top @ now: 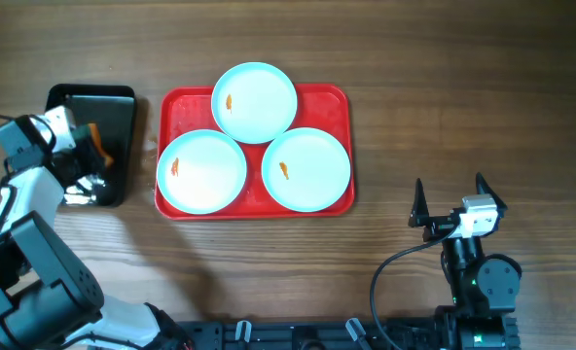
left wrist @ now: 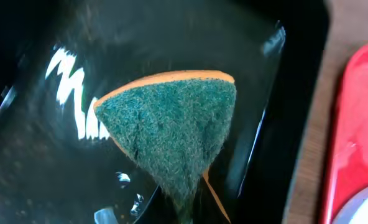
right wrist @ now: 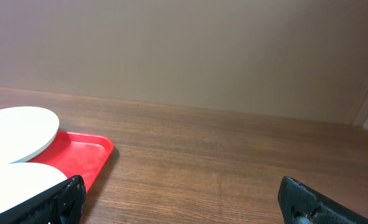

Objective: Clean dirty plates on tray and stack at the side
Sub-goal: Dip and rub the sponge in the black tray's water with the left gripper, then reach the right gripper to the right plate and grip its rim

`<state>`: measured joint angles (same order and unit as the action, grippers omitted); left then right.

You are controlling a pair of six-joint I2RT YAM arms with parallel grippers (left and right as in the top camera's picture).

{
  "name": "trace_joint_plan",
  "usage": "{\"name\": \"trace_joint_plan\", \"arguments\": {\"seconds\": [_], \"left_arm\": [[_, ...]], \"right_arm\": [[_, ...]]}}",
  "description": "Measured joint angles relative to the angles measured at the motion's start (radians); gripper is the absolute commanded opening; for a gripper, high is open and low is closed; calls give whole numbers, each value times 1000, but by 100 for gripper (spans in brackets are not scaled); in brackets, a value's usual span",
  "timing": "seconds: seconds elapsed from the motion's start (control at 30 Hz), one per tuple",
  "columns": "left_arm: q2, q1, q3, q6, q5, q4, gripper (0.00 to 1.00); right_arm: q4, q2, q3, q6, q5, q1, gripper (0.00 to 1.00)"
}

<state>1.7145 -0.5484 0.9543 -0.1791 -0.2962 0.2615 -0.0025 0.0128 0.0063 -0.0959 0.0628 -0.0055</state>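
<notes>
Plates (top: 307, 169): three, round, shallow, equal in size, smooth and pale blue-white, each marked by a small orange smear (top: 283, 171). All on the tray (top: 183, 109), a large red plastic rectangle with rounded corners and a raised rim. Far plate (top: 255, 101) at the tray's far middle, poking past the far rim, smear left of its centre. Near-left plate (top: 201, 172) at the tray's near left corner, reaching the left rim. Near-right plate (top: 312, 177) at the near right corner. Rims of the three meeting over the tray's middle; touching or overlapping, hard to tell.

Left gripper (top: 91, 156) well left of the tray, over a smaller black tray (top: 123, 102), glossy, with white glints. Clamped on a sponge (left wrist: 171, 124): coarse green scouring face, orange foam body, seen as a wedge narrowing toward the camera, black fingertips just in frame at the bottom edge of the wrist view. Apart from every plate.

Right gripper (top: 451, 199) to the near right of the tray, well apart from it and from every plate. Jaws spread wide, nothing between them; black fingertips (right wrist: 69, 196) at the lower corners of the wrist view, with the tray's right corner and two plate edges at the left.

Underneath, a table (top: 444, 97) of brown wood grain running left to right. Behind it, in the right wrist view, a plain beige-brown wall (right wrist: 184, 50).
</notes>
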Motion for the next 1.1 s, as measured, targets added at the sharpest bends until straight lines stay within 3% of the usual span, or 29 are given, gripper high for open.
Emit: {"name": "trace_joint_plan", "arguments": {"seconds": [0.3,0.57,0.67,0.87,1.1], "left_arm": [[-403,0,73,-4,-54,-132,4],[-31,-3,41,-30,-6,35,4],[-117,-3,42,-30,-3,32,4],[-484,-3,85,-30,-4,-2,4],[-423,-4,85,-30,-3,99,4]], "right_arm": [[0,0,0,0,0,0,100],[0,0,0,0,0,0,100],[0,0,0,0,0,0,100],[0,0,0,0,0,0,100],[10,0,0,58,60,0,100]]}}
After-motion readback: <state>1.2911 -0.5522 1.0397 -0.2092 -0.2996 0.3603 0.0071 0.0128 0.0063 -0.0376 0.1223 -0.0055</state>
